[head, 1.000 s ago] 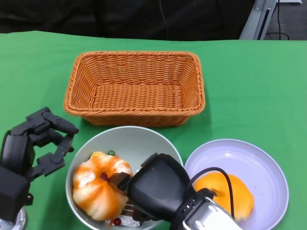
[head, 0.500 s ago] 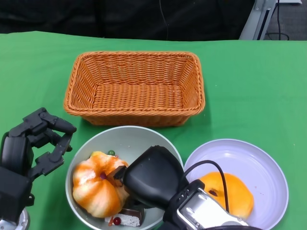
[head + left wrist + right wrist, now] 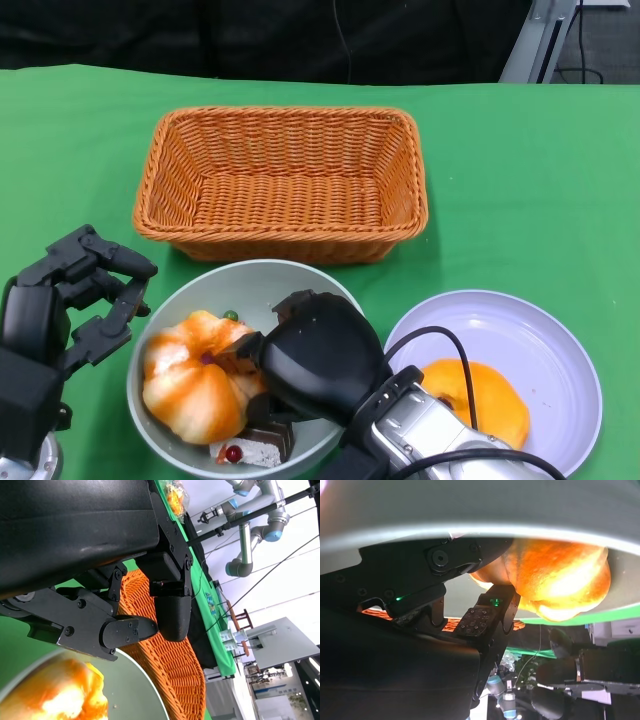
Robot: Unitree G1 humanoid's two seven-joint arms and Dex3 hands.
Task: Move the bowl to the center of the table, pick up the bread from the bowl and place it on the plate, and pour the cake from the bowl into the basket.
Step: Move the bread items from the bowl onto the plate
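The pale grey-green bowl [image 3: 250, 285] sits at the lower centre of the head view, just below the wicker basket [image 3: 283, 183] that fills the upper middle of the frame. Inside the bowl, an orange, pumpkin-shaped bread [image 3: 190, 375] lies toward its left side, and a small slice of cake [image 3: 247, 448] with a dark top and a red berry rests at the bowl's lower edge. The right hand [image 3: 305, 360] reaches into the bowl from the lower right of the frame, its black shell covering the bowl's right half; its fingers [image 3: 240, 352] press against the bread's right side, and the right wrist view shows a finger [image 3: 487, 617] lying under the glowing orange bread [image 3: 555, 575], so the hand appears to be closing on it. To the lower right, the lavender plate [image 3: 520, 325] lies just beside the bowl, and a second orange bread [image 3: 490, 395] lies on it, partly hidden by the right forearm. At the lower left of the frame the left hand [image 3: 75, 290] hovers beside the bowl's left rim, fingers nearly closed and curled with nothing between them, not touching the bowl. The left wrist view shows the same nearly closed fingers [image 3: 170, 612] over the basket [image 3: 165, 655] weave. The green table [image 3: 520, 180] cloth covers the rest.
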